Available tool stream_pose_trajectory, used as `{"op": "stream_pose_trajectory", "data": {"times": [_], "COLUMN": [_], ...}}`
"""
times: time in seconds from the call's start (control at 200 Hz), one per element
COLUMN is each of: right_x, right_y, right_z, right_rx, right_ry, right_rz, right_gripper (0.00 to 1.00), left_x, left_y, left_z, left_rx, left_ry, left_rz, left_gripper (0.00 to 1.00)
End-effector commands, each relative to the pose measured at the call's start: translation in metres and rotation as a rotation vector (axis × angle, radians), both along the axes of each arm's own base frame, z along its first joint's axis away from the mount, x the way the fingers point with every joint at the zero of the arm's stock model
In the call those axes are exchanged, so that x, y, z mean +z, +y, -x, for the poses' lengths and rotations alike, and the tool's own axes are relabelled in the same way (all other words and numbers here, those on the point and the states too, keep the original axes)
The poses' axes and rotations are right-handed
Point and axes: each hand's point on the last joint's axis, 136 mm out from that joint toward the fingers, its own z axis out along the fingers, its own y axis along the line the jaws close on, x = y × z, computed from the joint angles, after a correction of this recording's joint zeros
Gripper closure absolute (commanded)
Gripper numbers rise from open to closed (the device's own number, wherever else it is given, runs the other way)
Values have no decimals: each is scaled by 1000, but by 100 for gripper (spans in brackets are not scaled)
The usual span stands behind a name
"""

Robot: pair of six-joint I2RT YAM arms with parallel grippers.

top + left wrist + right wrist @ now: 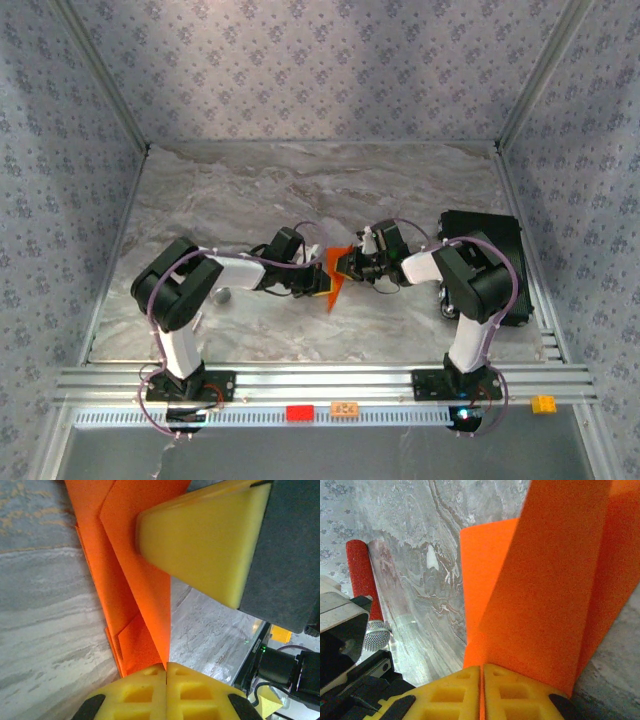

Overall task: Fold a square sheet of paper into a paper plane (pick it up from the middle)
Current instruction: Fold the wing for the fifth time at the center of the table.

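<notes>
From above, a slim, pointed paper plane (334, 280) of bright orange folded paper is seen near the middle of the grey marbled table (250, 190), between the two arms. The left pincer (321, 272) is set against its left side and the right pincer (349, 266) against its right. The long axis is laid roughly from the far side toward the near edge, tip nearest the arm bases, so it runs across the line joining the pincers. Neither arm is clearly nearer.

From the left wrist, the left pincer (166, 672) is seen pressed together, with an edge of the orange paper (130, 570) pinched between its yellow pads. The folds run straight away from it, and a yellow foam finger (200, 545) of the right pincer is met on the paper's other side.

From the right wrist, the right pincer (482, 677) is likewise pressed together on the paper (545, 580), which rises steeply ahead of it. A red cylinder with a grey tip (362, 575) lies well apart on the table.

The coming move is judged to depend on this opposed, crosswise hold.
</notes>
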Motion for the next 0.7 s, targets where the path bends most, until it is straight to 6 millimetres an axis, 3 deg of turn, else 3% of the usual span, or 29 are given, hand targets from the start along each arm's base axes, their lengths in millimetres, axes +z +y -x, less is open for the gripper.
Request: {"op": "stream_pose_trajectory", "data": {"times": [0.0,0.26,0.44,0.695], "right_x": [-44,-47,-49,-56], "right_y": [-20,-21,-21,-25], "right_z": [19,19,19,21], "right_rx": [-32,-36,-36,-54], "right_ry": [100,105,110,126], "right_rz": [158,165,172,201], "right_gripper": [87,87,87,88], "left_x": [-5,-14,-14,-25], "left_y": [-1,3,3,10], "left_z": [10,19,23,37], "left_rx": [-37,-45,-62,-100], "left_ry": [51,90,96,151], "left_rz": [21,13,27,-1], "left_gripper": [92,88,100,98]}}
